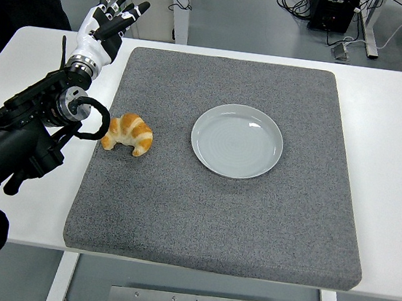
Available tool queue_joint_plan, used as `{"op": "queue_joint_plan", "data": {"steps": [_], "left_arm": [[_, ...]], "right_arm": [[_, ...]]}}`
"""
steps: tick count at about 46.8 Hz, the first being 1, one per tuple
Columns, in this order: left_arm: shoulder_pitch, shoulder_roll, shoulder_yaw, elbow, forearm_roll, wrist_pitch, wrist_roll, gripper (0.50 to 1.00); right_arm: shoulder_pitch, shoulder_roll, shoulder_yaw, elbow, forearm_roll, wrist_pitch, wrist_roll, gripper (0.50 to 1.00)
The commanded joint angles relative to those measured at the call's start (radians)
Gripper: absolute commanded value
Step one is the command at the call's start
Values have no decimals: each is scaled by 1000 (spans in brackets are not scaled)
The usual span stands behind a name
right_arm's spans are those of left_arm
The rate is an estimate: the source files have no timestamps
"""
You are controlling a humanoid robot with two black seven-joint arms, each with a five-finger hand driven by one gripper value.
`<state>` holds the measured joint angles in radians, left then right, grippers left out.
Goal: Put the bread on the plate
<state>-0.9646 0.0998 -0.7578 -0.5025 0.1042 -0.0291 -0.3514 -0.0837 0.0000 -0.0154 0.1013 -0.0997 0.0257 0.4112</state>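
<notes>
White table [400, 145] comes first at the near edge, and on it lies a big grey mat [215, 218] with a rough, felt-like surface and rounded corners. Near the mat's centre sits a round, smooth, pale plate [208, 155], empty, and the bread [128, 133], a curved golden croissant, lies close to the mat's left edge, its long axis about parallel to the near edge. Only the left hand [108, 23] shows, near the table's far-left corner with fingers spread and holding nothing, so the bread lies nearer the camera than the fingers and slightly right.

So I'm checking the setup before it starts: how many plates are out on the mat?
1. A single plate sits on the grey mat, right of centre and empty, with the bread to its left near the mat's edge. No part of the plate appears hidden.
</notes>
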Motion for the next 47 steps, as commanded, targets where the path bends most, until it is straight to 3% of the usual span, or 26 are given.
{"op": "queue_joint_plan", "data": {"steps": [1, 24, 30, 42, 47], "left_arm": [[0, 0, -2, -1, 0, 0, 0, 966], [-11, -6, -3, -1, -31, -3, 3, 965], [-14, 6, 0, -4, -28, -9, 52, 965], [-11, 116, 26, -117, -9, -9, 74, 963], [-11, 178, 98, -195, 9, -11, 81, 957]], "right_arm": [[-1, 0, 0, 0, 0, -1, 0, 1000], [-1, 0, 0, 0, 0, 0, 0, 1000], [-1, 0, 0, 0, 0, 0, 0, 1000], [-1, 0, 0, 0, 0, 0, 0, 1000], [-1, 0, 0, 0, 0, -1, 0, 1000]]}}
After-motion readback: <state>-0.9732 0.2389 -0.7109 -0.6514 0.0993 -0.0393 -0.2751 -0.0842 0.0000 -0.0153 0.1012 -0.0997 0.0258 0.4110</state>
